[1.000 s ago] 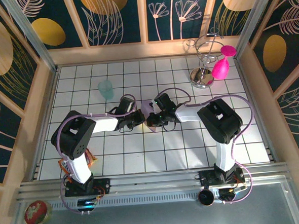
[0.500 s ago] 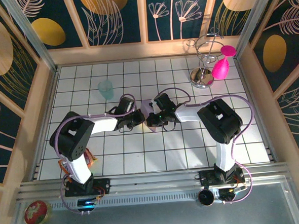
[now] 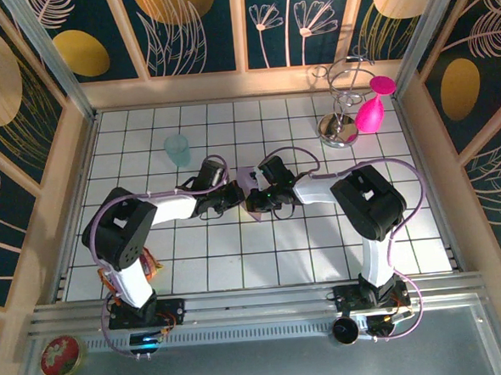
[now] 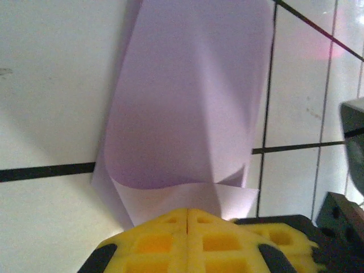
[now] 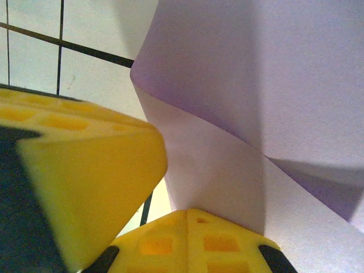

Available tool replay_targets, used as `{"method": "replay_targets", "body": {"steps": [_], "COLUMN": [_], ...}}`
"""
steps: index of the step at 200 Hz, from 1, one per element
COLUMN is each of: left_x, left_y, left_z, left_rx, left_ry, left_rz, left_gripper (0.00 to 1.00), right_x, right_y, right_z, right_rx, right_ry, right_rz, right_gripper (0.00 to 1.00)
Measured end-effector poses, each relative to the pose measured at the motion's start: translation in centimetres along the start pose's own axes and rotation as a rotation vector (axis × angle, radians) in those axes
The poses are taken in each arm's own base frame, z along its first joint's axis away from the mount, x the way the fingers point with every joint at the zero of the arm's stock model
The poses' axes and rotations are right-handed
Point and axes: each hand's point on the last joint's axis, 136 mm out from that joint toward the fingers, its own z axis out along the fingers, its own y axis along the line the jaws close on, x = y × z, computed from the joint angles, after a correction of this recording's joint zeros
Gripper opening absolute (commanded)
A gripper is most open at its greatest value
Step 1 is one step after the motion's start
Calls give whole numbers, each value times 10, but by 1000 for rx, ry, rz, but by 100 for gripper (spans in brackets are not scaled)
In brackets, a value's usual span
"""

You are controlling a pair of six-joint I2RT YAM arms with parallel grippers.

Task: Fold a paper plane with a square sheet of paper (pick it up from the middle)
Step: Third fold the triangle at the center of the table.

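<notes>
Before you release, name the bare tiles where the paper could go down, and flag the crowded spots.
Free: the near tiles between the left arm and right arm; the far rows between the teal cup and the wire stand. Crowded: the middle, where the left gripper and right gripper pinch the sheet of paper.

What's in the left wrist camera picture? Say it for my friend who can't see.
A curved lilac sheet of paper stretches away from the left gripper, whose yellow jaws are shut on its near edge. Beneath it lies a white tiled table with black grid lines.
</notes>
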Motion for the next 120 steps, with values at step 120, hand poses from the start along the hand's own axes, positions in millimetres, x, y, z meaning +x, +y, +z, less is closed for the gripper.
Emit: {"method": "replay_targets", "body": {"steps": [120], "left_x": [0], "left_y": [13], "left_z": [8], "left_rx": [-75], "left_ry": [-16], "left_rz": [9], "left_gripper": [0], "right_x": [20], "right_y": [-4], "right_z": [-10], "right_rx": [-13], "right_ry": [27], "right_rz": [-9], "right_gripper": [0]}}
